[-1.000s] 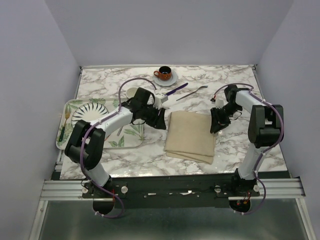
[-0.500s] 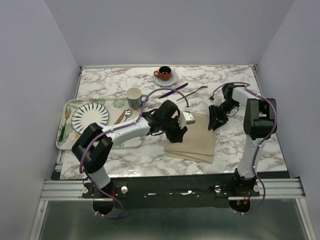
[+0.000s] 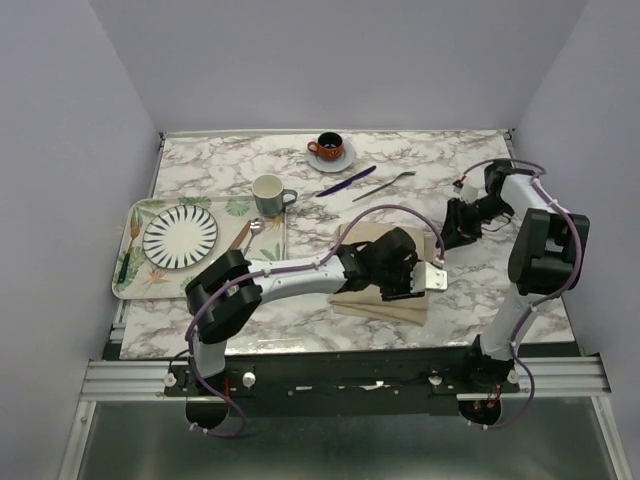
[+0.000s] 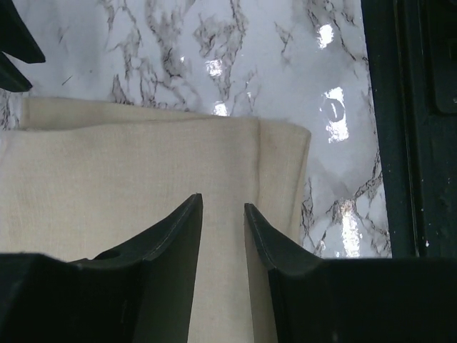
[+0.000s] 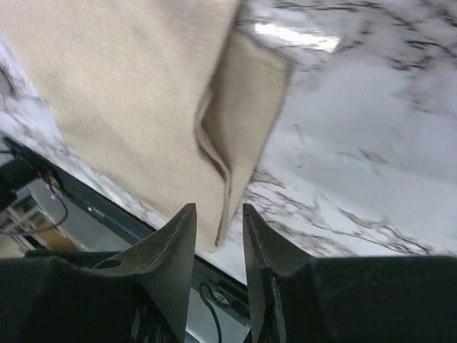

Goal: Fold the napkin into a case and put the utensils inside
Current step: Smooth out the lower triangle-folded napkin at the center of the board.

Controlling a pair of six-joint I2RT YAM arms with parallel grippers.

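The beige napkin (image 3: 372, 303) lies folded on the marble table, partly under my left arm. My left gripper (image 3: 402, 285) hovers low over its near right part, with the jaws a narrow gap apart and nothing between them. In the left wrist view the cloth (image 4: 143, 164) fills the space under the gripper (image 4: 223, 201). My right gripper (image 3: 450, 238) is just right of the napkin's far right corner, slightly open and empty. In the right wrist view the napkin's layered edge (image 5: 235, 107) lies beyond the gripper (image 5: 218, 207). The purple knife (image 3: 346, 181) and silver fork (image 3: 385, 186) lie behind the napkin.
A leaf-printed tray (image 3: 135, 265) at the left holds a striped plate (image 3: 180, 236), a copper knife (image 3: 240, 236) and a small fork (image 3: 256, 228). A mug (image 3: 268, 192) stands on the tray's far right corner. An orange cup on a saucer (image 3: 327, 148) is at the back. The table's front rail (image 4: 414, 128) is close.
My left arm has swung right from beside the tray to over the napkin's right side. My right gripper has drawn back to the right, away from the napkin's edge.
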